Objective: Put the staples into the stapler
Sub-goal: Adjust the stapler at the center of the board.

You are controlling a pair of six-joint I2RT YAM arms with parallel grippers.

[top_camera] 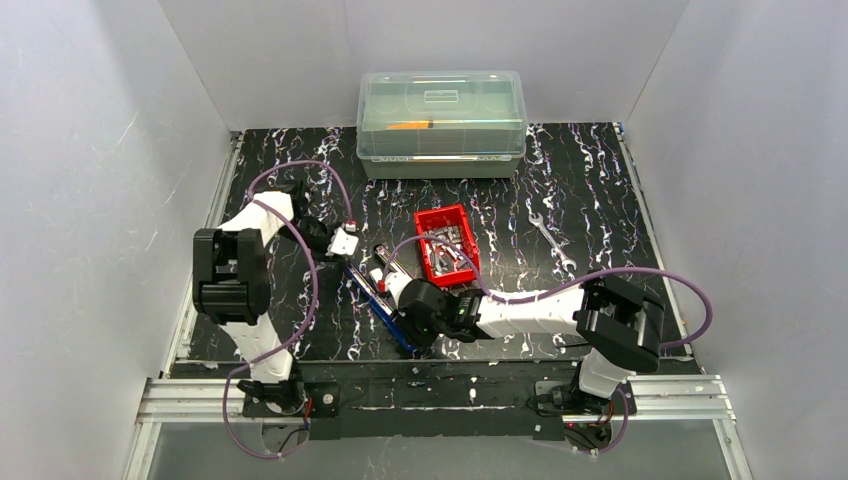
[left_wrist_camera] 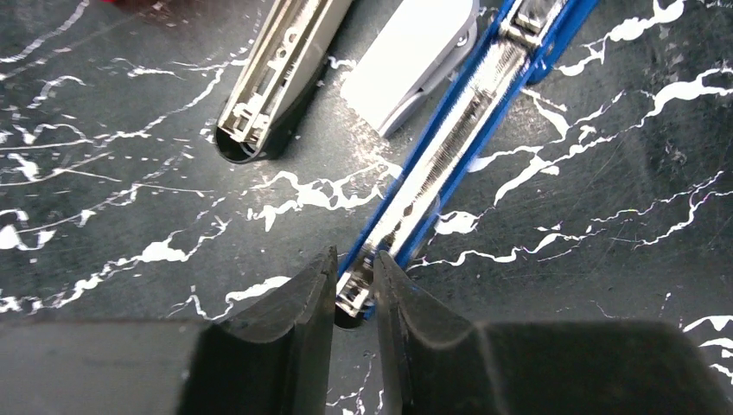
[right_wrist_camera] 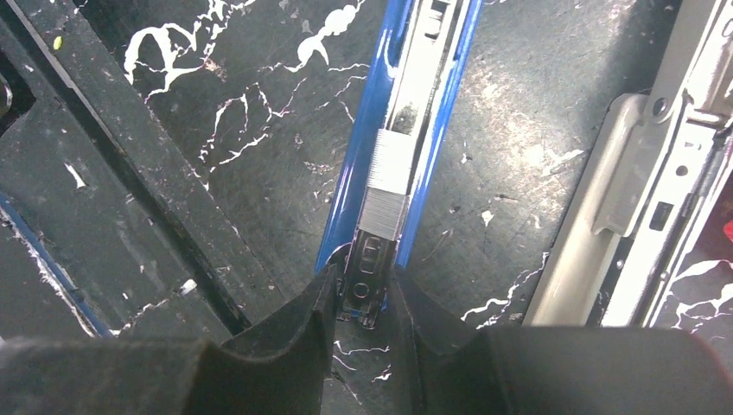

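The blue stapler [top_camera: 378, 308] lies opened out flat on the table, running diagonally. My left gripper [top_camera: 349, 262] is shut on its far end, with the jaws pressed on either side of the shiny metal rail [left_wrist_camera: 436, 164]. My right gripper [top_camera: 404, 336] is shut on its near end, with the jaws either side of the magazine tip [right_wrist_camera: 367, 285]. A silvery strip of staples [right_wrist_camera: 386, 201] sits in the blue magazine channel just beyond my right fingers. Several more staples [top_camera: 446, 246] lie in a red bin [top_camera: 431, 217].
A second, grey-white stapler [top_camera: 384, 264] lies open beside the blue one, also in the left wrist view [left_wrist_camera: 278, 78] and the right wrist view [right_wrist_camera: 644, 181]. A wrench [top_camera: 552, 240] lies to the right. A clear lidded box [top_camera: 441, 122] stands at the back. The table's front edge [right_wrist_camera: 130, 173] is close.
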